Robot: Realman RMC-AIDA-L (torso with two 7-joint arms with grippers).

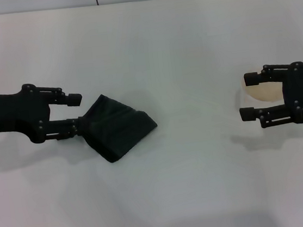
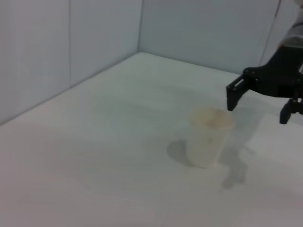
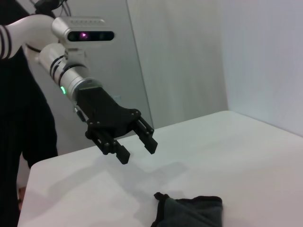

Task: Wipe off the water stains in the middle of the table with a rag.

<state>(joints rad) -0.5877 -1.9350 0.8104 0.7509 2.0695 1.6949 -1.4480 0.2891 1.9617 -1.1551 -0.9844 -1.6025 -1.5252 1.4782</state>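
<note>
One rag [image 1: 117, 127], one cup [image 2: 208, 137], two grippers.

white table [image 1: 203, 184], dark rag [image 1: 117, 128], paper cup [image 2: 208, 137]

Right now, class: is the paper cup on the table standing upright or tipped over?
Upright. In the left wrist view the cup stands on its base on the table, round rim facing up, near the right gripper.
</note>
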